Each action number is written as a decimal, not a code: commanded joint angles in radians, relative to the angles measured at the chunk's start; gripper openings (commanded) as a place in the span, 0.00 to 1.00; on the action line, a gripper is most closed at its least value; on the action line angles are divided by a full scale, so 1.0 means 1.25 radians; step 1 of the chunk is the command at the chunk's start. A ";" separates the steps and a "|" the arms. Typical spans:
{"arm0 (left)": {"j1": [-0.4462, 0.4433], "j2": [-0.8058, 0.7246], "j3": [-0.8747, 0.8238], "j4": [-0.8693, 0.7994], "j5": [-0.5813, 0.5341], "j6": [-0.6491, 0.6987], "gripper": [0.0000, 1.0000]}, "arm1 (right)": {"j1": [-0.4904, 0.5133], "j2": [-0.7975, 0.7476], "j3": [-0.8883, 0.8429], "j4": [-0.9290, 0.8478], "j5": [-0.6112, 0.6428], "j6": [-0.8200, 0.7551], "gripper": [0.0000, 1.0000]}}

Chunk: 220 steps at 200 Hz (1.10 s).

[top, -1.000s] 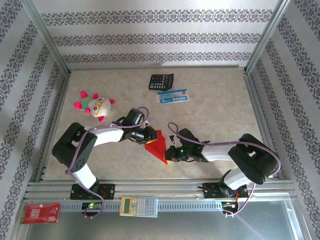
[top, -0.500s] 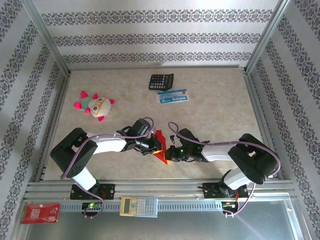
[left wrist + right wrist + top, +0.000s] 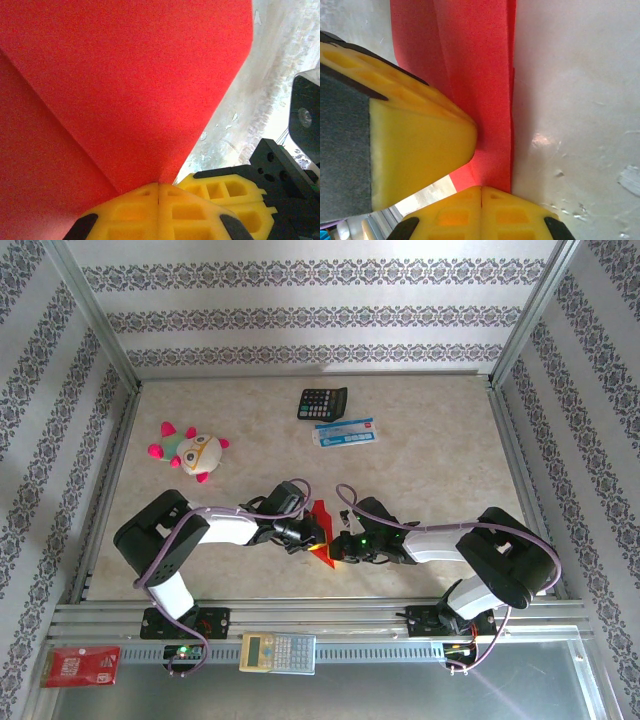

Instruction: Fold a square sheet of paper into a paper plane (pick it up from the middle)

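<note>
We see both arms reaching low and inward, meeting tip to tip in the lower middle of the top view. The left gripper [image 3: 306, 533] has its jaws pressed together on the folded red paper [image 3: 321, 513]. The right gripper [image 3: 338, 546], just lower right, clamps the same paper's edge.
</note>
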 commanded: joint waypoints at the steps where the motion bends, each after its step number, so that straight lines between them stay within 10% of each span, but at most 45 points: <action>1: -0.016 0.025 0.001 0.035 0.010 -0.017 0.00 | -0.002 0.041 -0.032 -0.092 0.082 0.001 0.03; 220: 0.090 0.018 0.062 -0.164 -0.065 0.130 0.00 | 0.042 0.082 0.001 -0.267 0.124 0.000 0.00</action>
